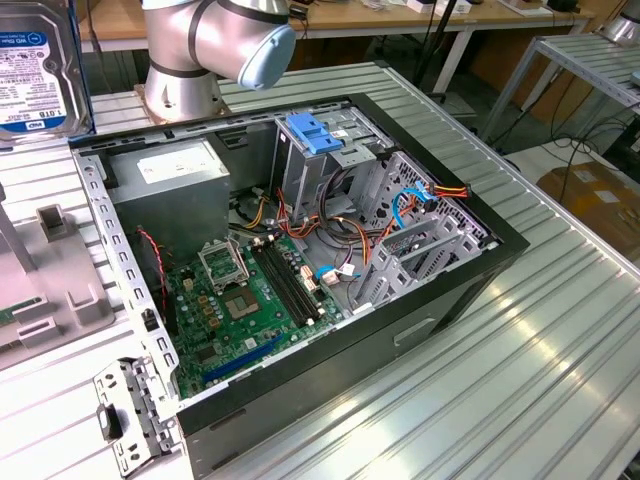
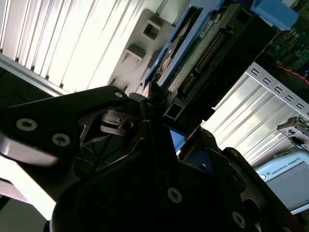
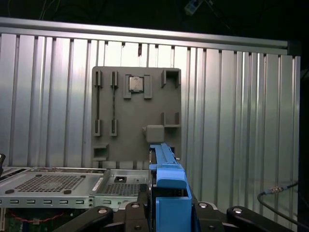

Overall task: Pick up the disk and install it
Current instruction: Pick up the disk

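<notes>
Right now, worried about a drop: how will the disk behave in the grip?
Probably rigid and heavy for its size: the disk is a metal-cased block. Its smooth blue rails may slip. The exposed circuit board looks fragile.

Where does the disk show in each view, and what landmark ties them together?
Exterior view: the disk in the upper left corner, label facing the camera.
Second wrist view: the disk edge-on, green circuit board showing.
First wrist view: its blue rail edge-on, before the grey fixture.
Shared landmark: the grey fixture.
</notes>
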You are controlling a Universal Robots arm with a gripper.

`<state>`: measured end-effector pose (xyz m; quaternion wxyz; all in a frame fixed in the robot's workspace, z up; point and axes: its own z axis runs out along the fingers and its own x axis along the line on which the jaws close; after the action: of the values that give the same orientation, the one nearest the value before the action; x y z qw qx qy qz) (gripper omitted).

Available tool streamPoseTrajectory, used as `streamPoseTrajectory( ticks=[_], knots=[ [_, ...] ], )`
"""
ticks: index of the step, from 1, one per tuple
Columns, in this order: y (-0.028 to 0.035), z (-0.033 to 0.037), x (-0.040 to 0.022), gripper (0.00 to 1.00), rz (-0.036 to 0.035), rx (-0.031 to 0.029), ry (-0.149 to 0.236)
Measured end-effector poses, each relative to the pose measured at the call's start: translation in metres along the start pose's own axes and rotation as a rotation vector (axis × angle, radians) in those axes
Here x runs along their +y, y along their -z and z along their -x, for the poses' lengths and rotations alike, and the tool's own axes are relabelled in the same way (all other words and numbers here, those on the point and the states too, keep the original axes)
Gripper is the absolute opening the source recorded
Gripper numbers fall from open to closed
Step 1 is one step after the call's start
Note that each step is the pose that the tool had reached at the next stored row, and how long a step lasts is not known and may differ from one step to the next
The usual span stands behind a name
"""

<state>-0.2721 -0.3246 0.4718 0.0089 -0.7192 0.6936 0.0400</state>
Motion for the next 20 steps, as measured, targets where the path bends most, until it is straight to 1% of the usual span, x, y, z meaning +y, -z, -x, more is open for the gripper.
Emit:
streamPoseTrajectory(
  ticks=[5,11,20],
  knots=[
    [0.0002,-0.0004,-0.0053,0.37,0.0000,0.0000,0.000],
    [0.0006,-0.0026,-0.0093,0.37,0.0000,0.0000,0.000],
    [0.0011,-0.0090,-0.0116,0.37,0.0000,0.0000,0.000]
  ],
)
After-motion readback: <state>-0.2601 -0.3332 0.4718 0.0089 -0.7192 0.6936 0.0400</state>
